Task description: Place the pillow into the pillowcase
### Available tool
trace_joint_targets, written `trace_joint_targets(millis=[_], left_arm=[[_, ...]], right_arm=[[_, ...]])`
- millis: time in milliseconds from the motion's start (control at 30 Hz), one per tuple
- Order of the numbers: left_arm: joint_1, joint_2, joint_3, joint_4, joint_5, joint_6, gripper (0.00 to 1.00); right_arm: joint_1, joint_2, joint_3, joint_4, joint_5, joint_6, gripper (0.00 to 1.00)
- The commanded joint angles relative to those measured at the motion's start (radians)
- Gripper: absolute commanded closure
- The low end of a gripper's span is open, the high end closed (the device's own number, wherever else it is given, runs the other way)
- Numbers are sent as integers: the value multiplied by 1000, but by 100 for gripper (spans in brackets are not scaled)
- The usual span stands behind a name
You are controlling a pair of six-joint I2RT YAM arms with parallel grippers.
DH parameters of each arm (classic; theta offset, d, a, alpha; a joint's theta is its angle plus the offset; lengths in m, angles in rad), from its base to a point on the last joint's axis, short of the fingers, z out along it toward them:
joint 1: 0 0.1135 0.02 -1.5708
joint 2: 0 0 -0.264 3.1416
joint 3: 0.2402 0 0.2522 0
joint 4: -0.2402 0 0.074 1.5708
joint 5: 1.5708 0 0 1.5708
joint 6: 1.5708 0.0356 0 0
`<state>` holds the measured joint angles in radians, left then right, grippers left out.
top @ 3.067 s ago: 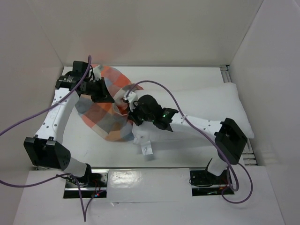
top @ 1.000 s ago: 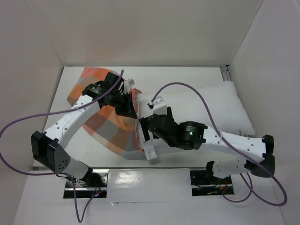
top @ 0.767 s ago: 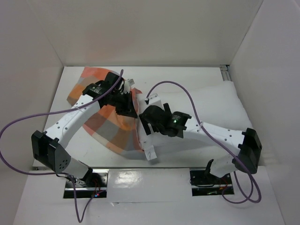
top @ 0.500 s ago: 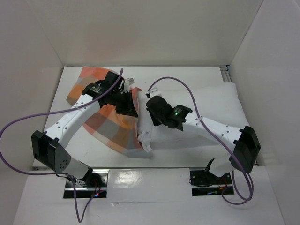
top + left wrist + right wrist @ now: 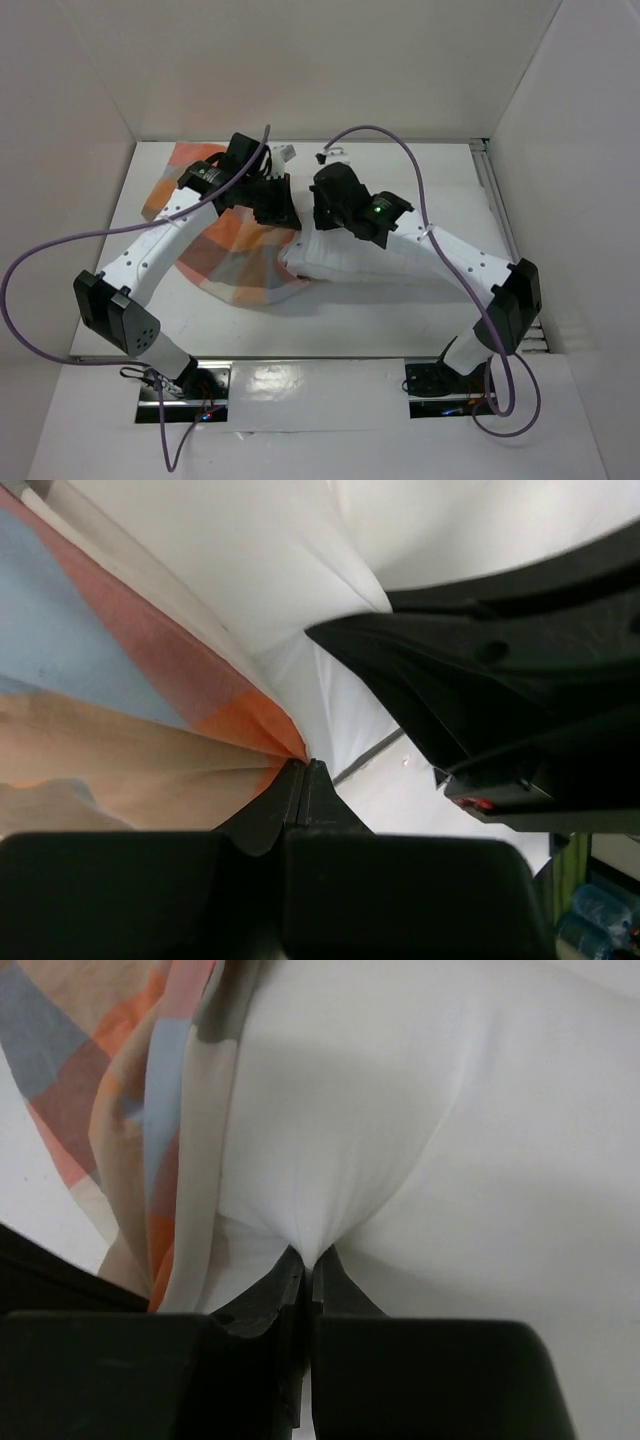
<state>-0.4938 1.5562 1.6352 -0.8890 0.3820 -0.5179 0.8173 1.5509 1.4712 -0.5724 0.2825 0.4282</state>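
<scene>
Pulled farther back, the pillow is pinched by right fingers, the pillowcase by left fingers, its opening hidden.

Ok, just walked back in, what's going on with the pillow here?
The left hand is shut on the pillowcase at its edge. The right hand is shut on a pinch of the pillow, right beside that edge. Most of the pillow lies outside the case, to its right.

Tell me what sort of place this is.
Most likely a robot lab work cell, not a bedroom: a white tabletop boxed in by plain white panels, two white-and-black robot arms with purple cables bolted at its near edge, working a plump white pillow and an orange-blue-tan checked fabric pillowcase.
</scene>
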Motion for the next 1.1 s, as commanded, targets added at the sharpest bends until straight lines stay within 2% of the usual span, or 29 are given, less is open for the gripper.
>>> trace_joint_targets(millis=[0, 167, 367, 467, 567, 600, 633, 667, 733, 767, 867, 900, 967, 1033, 1067], left_arm=[[-28, -24, -25, -47, 44, 21, 100], [-28, -64, -28, -47, 73, 12, 100], [-28, -110, -18, -47, 95, -24, 100], [-28, -119, -58, -38, 113, -43, 100], [-40, -108, -110, -10, 95, -36, 99], [-40, -73, -110, -39, 65, -36, 87], [-40, -62, -77, -85, 29, -22, 57], [-40, -62, -60, -102, -56, -22, 40], [-40, -62, -5, -113, -132, -22, 5], [-40, -62, 20, -126, -178, -22, 0], [0, -36, 127, -142, -224, -22, 3], [9, -24, 149, -142, -224, -22, 12], [24, 14, 222, -142, -247, -22, 26], [40, 106, 291, -151, -308, -22, 35], [49, 140, 361, -151, -354, -31, 35]], right_arm=[[12, 29, -38, 157, 18, 69, 100], [34, 119, -149, 160, 78, 101, 100], [22, 120, -241, 204, 109, 150, 100], [6, 74, -267, 241, 89, 168, 100], [6, 17, -350, 357, 37, 169, 100], [6, -20, -376, 388, 27, 181, 100], [6, -35, -400, 411, 27, 191, 100], [16, -47, -451, 448, 18, 202, 100], [16, -78, -494, 485, -5, 216, 100], [29, -87, -533, 496, -5, 228, 100], [60, -107, -578, 520, -26, 228, 100], [74, -107, -578, 520, -26, 228, 100], [83, -97, -578, 508, -11, 228, 100], [115, -86, -557, 497, 13, 208, 100], [115, -86, -557, 488, 26, 208, 100]])
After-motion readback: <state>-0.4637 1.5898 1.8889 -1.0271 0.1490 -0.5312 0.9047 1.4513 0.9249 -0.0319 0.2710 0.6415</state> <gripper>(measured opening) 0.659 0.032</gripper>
